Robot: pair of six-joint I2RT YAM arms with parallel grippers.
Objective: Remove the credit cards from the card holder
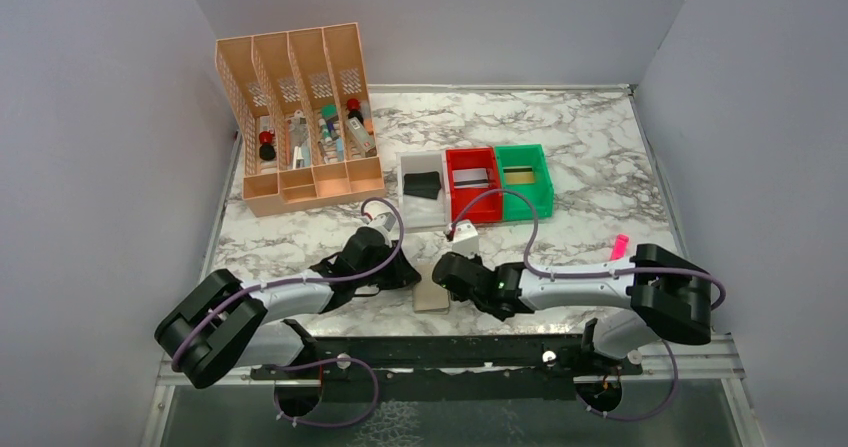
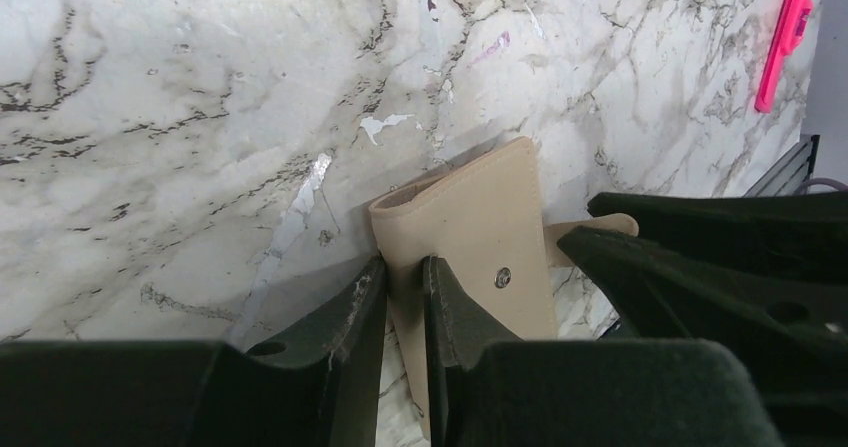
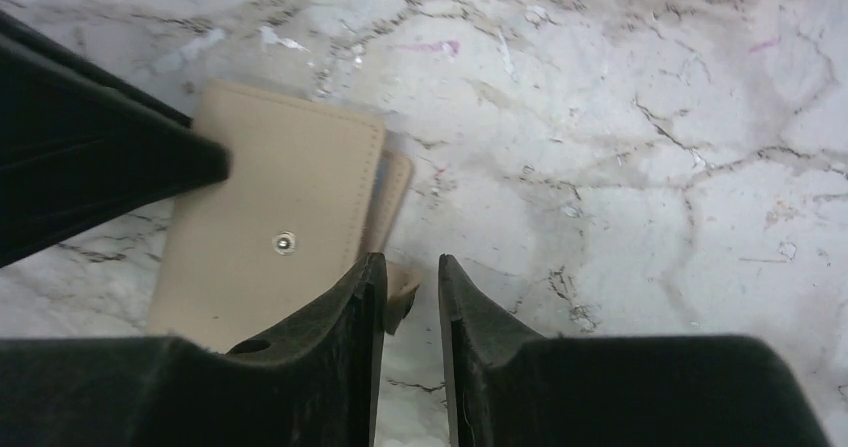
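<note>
Top external, white bin (image 1: 412, 159) with card (image 1: 423, 183), left fingers (image 2: 352, 317) gripping holder (image 2: 480, 217), right fingers (image 3: 352, 312) apart

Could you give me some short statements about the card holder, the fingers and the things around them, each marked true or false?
1. The card holder rests on the marble table, near its front edge. True.
2. The card holder is spread open with cards showing. False: it is folded, snap stud facing up, and no card is visible.
3. The left fingers straddle one edge of the card holder. True.
4. The pink marker lies on top of the card holder. False: it lies apart, near the table's right edge.
5. The orange desk organiser stands at the far right. False: it stands at the far left.
</note>
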